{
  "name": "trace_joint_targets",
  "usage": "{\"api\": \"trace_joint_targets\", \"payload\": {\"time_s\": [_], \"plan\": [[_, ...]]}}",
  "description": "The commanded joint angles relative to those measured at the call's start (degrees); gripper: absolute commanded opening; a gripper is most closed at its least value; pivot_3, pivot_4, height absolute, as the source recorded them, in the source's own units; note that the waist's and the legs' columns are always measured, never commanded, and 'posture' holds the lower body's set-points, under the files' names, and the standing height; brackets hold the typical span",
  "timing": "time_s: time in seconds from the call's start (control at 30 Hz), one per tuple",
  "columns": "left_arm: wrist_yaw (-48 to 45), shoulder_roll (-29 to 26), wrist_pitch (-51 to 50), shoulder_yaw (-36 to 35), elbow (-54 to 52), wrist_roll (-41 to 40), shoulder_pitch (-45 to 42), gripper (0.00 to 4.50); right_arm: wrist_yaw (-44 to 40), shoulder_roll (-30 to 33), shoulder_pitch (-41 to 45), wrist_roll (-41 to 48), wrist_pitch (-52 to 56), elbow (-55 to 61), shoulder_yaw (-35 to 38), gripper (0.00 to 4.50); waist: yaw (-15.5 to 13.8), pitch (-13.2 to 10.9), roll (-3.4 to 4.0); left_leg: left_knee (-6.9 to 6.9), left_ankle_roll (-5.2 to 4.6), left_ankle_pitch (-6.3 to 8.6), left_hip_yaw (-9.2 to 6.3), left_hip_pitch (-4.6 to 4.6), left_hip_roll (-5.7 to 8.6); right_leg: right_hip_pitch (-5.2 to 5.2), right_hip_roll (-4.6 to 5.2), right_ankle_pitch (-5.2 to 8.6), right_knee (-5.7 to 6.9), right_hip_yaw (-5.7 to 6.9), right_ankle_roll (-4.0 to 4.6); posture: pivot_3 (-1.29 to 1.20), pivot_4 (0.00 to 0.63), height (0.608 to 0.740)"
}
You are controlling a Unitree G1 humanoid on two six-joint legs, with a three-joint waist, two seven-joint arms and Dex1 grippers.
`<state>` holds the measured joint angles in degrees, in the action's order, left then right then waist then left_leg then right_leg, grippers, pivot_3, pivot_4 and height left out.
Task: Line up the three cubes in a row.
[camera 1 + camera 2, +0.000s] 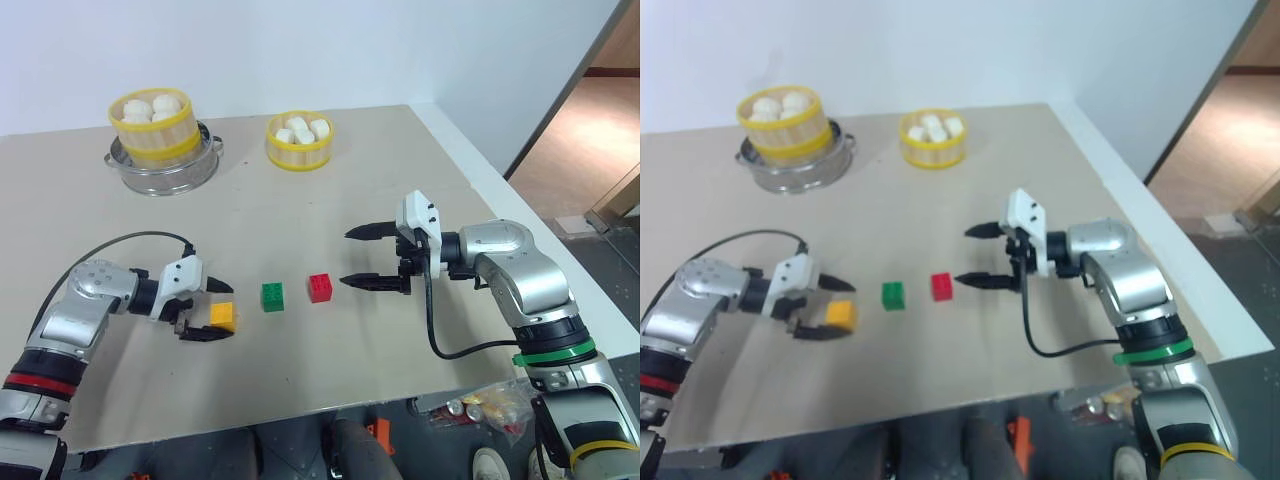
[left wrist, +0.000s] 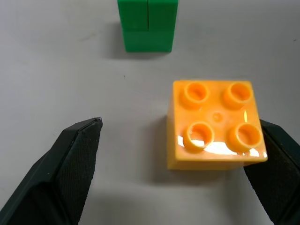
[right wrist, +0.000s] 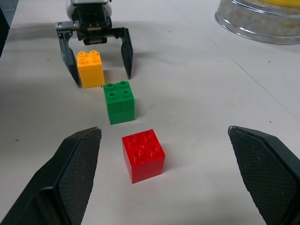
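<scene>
I have the left gripper [image 1: 212,318] spread wide around the yellow cube [image 1: 223,317], which sits flat on the table [image 1: 300,215]; one finger [image 2: 274,164] seems to touch it, the other stands clear, so I judge it released, not held. The right gripper [image 1: 362,257] hangs wide apart and empty just right of the red cube [image 1: 320,287], ready if needed. Yellow, green cube [image 1: 272,296] and red run left to right, studs up, the line slanting slightly far toward the right. The cubes are squarish, with no real long axis.
</scene>
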<state>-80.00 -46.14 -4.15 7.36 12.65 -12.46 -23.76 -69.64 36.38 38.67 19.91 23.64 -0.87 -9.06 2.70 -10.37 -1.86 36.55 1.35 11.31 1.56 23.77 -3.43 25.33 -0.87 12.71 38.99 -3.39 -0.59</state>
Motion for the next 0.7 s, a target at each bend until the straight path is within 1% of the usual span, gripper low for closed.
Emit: {"api": "trace_joint_targets", "payload": {"time_s": [0.03,0.33,0.7], "plan": [[1.84,-0.53,0.53,-1.48,-1.04,0.38,1.04,4.49,-0.25,-0.25,0.54,0.18,-0.87,1.25,0.37,4.5,0.0,0.0,0.0,-0.03,-0.01,0.01,0.0,-0.01,0.0,0.01,0.0,0.03,0.0,0.0,0.02,0.0,0.15,0.74],[4.47,0.71,0.15,-1.65,0.83,0.61,0.43,4.49,-0.56,-0.11,0.13,0.04,-1.04,1.74,0.27,4.5,-0.02,0.0,0.0,0.03,-0.01,-0.01,0.0,-0.03,0.01,-0.03,-0.01,-0.09,0.01,-0.03,-0.03,0.0,0.15,0.74],[4.62,1.25,1.35,-2.05,5.72,1.07,-2.56,4.49,-0.62,0.42,-0.74,0.06,-0.6,2.67,0.48,4.5,-0.06,0.0,0.0,0.04,-0.16,-0.14,0.0,-0.19,0.03,-0.13,-0.01,-0.1,0.02,-0.05,0.22,0.0,0.15,0.74]]}}
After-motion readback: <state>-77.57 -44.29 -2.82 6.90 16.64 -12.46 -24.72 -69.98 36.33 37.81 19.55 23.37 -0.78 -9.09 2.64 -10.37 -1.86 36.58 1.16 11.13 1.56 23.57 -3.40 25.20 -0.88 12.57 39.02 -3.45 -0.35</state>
